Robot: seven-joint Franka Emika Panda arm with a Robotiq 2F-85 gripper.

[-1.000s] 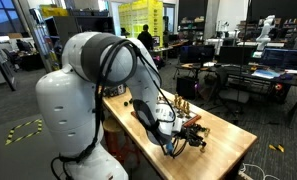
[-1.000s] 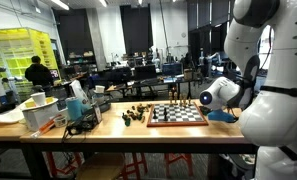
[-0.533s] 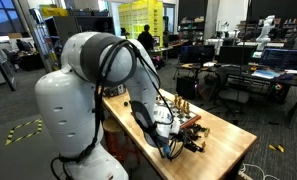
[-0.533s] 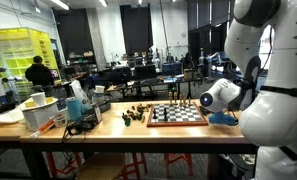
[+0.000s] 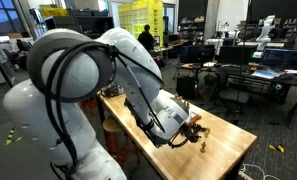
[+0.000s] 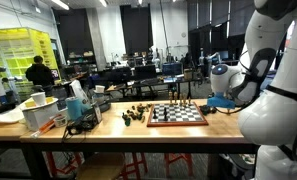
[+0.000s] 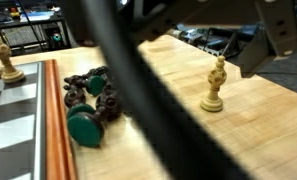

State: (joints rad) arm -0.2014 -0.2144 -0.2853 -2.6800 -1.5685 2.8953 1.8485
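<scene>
**Tool [image 5: 194,127] over a lone pale chess piece [image 7: 217,83] on the worktop [image 7: 248,130]**

We see the arm [image 5: 88,70] bent low, the chessboard [image 6: 176,114] at the left and a heap of dark pieces [image 7: 88,100] just beside its edge. The pale piece stands upright further right, clear of the tool. The tool is fully open. We judge this a move between grasps. Any pick-up calls for a straight descent centred on the piece.

In an exterior view, the camera sits close behind the arm [image 5: 78,70], with the table [image 5: 226,138] at 4 o'clock. In an exterior view, a distant camera faces the table's long edge, chessboard [image 6: 178,115] centred. The wrist view, very near, shares the chessboard [image 7: 13,110] at 9 o'clock.
</scene>
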